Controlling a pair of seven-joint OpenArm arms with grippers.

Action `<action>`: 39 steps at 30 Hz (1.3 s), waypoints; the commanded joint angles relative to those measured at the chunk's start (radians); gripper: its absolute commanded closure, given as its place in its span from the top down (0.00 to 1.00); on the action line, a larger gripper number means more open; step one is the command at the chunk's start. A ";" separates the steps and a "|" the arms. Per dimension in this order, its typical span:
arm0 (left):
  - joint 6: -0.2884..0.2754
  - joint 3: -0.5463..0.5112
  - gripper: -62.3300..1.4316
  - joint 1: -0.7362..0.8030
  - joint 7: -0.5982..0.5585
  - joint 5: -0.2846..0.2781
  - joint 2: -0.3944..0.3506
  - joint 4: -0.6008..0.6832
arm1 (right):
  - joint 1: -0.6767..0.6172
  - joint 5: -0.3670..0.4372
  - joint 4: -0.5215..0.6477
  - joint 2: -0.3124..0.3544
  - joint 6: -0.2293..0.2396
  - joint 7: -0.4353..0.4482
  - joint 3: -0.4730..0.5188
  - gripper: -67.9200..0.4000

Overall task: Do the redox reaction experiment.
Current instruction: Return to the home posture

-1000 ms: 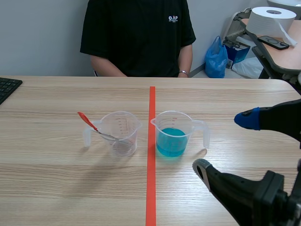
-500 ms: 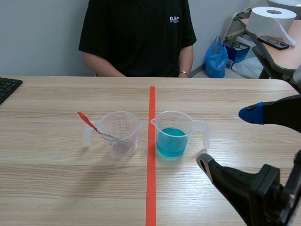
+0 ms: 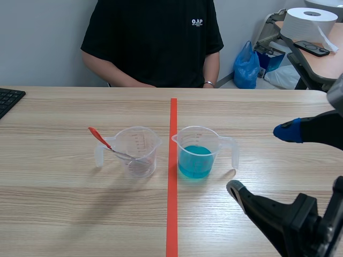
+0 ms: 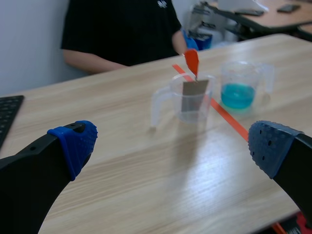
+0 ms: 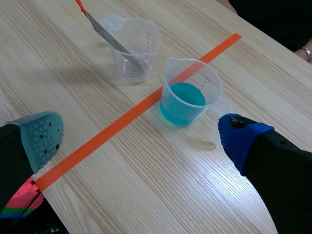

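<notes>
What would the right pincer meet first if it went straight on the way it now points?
Probably the cup of blue liquid, standing ahead of the right pincer; depth is unclear.

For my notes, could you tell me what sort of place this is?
Probably an office-like lab room: a keyboard lies on the wooden table, and a side desk bears a paper roll.

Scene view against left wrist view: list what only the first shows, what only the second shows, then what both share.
Only the scene view shows the right end effector, open, near the cup of blue liquid. Only the left wrist view shows the left end effector, open over bare table. Both show the clear cup with the red-handled tool leaning in it, the cup of blue liquid, the person across the table and the keyboard.
</notes>
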 commanded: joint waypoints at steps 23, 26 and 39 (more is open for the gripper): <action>-0.028 0.044 1.00 -0.193 0.063 0.001 0.035 0.015 | 0.011 0.011 0.003 0.000 -0.003 -0.012 -0.001 1.00; -0.028 0.044 1.00 -0.218 0.122 0.001 0.035 0.015 | 0.011 0.011 0.003 -0.001 -0.003 -0.011 -0.001 1.00; -0.029 0.044 1.00 -0.242 0.136 0.001 0.035 0.015 | 0.011 0.011 0.003 0.000 -0.003 -0.011 -0.001 1.00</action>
